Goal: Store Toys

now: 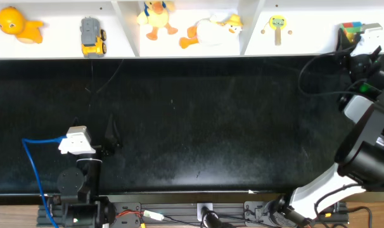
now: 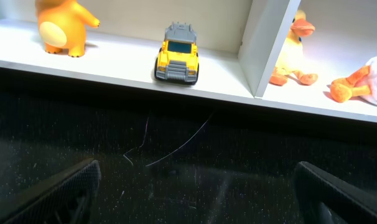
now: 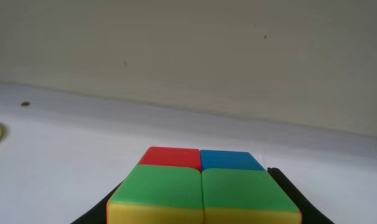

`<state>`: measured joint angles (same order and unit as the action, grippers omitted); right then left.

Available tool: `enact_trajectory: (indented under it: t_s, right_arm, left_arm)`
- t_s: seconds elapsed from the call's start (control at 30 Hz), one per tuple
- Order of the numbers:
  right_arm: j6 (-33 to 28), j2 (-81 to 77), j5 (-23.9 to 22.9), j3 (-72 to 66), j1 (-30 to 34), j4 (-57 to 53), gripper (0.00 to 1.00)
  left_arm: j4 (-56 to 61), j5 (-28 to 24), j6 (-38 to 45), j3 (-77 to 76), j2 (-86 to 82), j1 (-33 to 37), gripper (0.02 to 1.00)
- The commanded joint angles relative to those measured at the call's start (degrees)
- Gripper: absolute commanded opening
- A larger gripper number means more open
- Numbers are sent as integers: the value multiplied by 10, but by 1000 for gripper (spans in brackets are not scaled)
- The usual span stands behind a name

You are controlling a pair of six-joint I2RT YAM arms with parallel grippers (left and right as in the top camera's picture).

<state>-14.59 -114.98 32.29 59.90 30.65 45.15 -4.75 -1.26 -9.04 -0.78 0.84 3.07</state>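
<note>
Green, red and blue block cube sits pinched between the right gripper's fingers at the upper right of the top view, over the white shelf's end bay, probably its storage slot. The left gripper rests spread above the black mat at lower left, out of the way.

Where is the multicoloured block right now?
Top view, far right: the multicoloured block sits between the right gripper's fingers in the rightmost shelf compartment, right of the yellow toy.

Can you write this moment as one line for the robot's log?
right jaws: shut on colour block at shelf's right end | left jaws: open over table | already shelved: truck
</note>
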Motion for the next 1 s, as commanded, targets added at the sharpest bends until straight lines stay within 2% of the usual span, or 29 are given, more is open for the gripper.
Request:
enact_trajectory:
  t_s: [0.03, 0.2, 0.37, 0.47, 0.6, 0.67, 0.73, 0.9, 0.93, 0.97, 1.0]
  right_arm:
    - [59, -19, -4, 43, -10, 16, 45]
    - [76, -49, -35, 69, -21, 14, 45]
    - [110, -81, -41, 95, -29, 14, 47]
    - [116, -85, -71, 101, -31, 10, 45]
    - [131, -85, -73, 101, -31, 2, 53]
    - [149, -85, -73, 101, -31, -3, 172]
    - [168, -85, -73, 101, -31, -3, 421]
    - [186, -77, -68, 101, -31, -6, 748]
    - [188, -71, -62, 101, -31, -10, 844]
    - [194, -62, -62, 101, -31, -18, 996]
    - [193, -50, -62, 101, -31, -32, 998]
  left_arm:
    - [0, -1, 4, 3, -7, -3, 998]
    - [0, -1, 4, 3, -7, -3, 998]
    - [0, -1, 4, 3, -7, -3, 998]
    - [0, -1, 4, 3, -7, -3, 998]
    - [0, -1, 4, 3, -7, -3, 998]
    - [0, -1, 4, 3, -7, -3, 998]
    - [0, -1, 4, 3, -7, -3, 998]
    - [0, -1, 4, 3, -7, -3, 998]
    - [0, -1, 4, 3, -7, -3, 998]
    - [0, -1, 4, 3, -7, -3, 998]
    - [0, -1, 4, 3, -7, -3, 998]
